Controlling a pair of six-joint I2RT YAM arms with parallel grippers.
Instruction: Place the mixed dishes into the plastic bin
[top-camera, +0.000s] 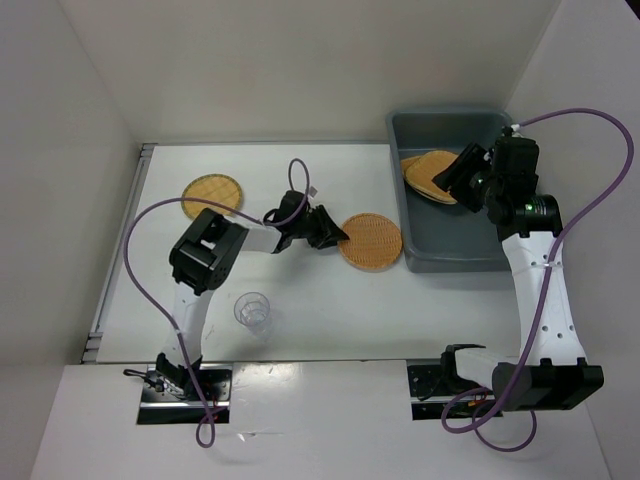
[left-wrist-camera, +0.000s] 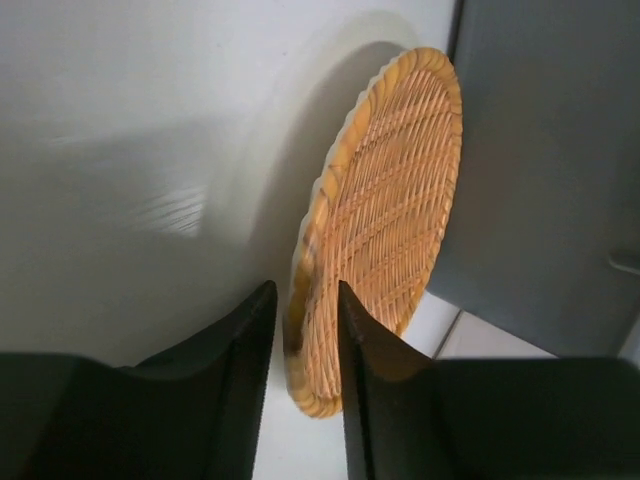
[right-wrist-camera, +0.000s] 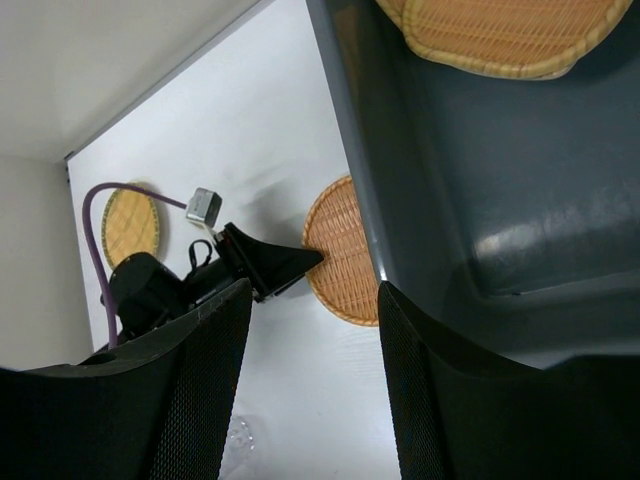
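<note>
A round tan woven plate (top-camera: 372, 242) lies on the white table just left of the blue-grey plastic bin (top-camera: 450, 258). My left gripper (top-camera: 340, 238) is at its left rim. In the left wrist view the two black fingers straddle the plate's (left-wrist-camera: 390, 200) edge. One finger touches the top face and a thin gap shows on the other side of my left gripper (left-wrist-camera: 305, 292). My right gripper (top-camera: 455, 172) hovers open over the bin with nothing between its fingers (right-wrist-camera: 200, 400). Two tan plates (top-camera: 432, 176) rest overlapping inside the bin.
Another round woven plate (top-camera: 213, 193) lies at the table's back left. A small clear cup (top-camera: 252, 310) stands near the left arm's base. The bin's tall wall (left-wrist-camera: 540, 180) rises right behind the straddled plate. White walls close the table on three sides.
</note>
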